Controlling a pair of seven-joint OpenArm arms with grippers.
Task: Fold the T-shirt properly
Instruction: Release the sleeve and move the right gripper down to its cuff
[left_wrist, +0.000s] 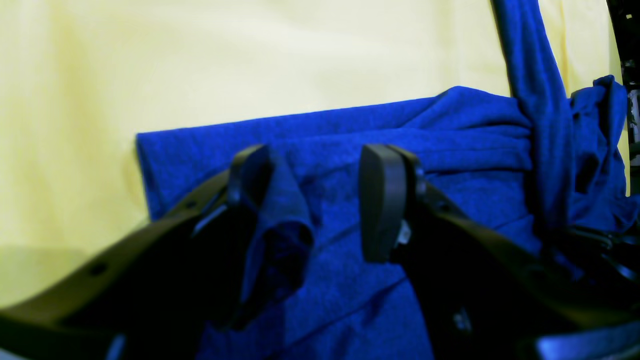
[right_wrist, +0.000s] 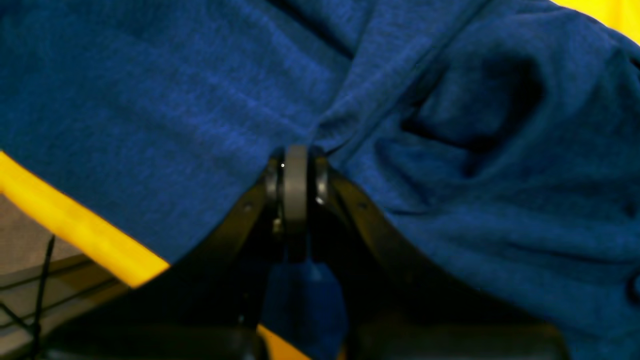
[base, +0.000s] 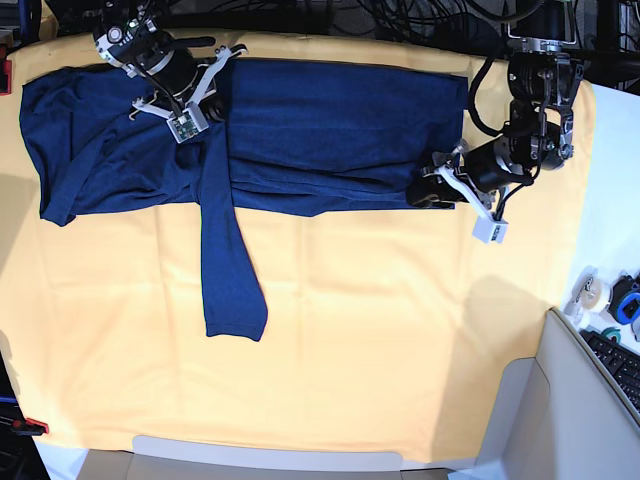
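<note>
Navy knit is all you have to work with: one shirt (base: 330, 130), spread across the far half of the desk on one pale yellow cloth (base: 340, 340). One sleeve (base: 228, 270) hangs down from the body toward the near edge, lying flat on the cloth; the other end of the shirt is bunched at the base view's left.

You have two arms in play. Your right gripper (right_wrist: 296, 165) sits at the shirt's far-left part in the base view, and the right wrist view shows its jaws pressed together, with blue fabric gathered right at their tips; they have the shirt pinched. Your left gripper (left_wrist: 320, 200) rests at the shirt's right-hand edge in the base view. Its jaws stand partly open over the fabric, and a fold of the knit drapes against one finger (left_wrist: 250, 175), but nothing is clamped between them.

The yellow cloth covers nearly the whole desk; a white strip of desk (base: 615, 190) shows at the right. Dark cables (base: 400, 20) run along the far edge behind the arms. At the right you can see a keyboard corner (base: 618, 365), and just beyond it a few small items (base: 605, 297), too small to tell apart. A small red thing (base: 28, 425) sits at the near-left corner.
</note>
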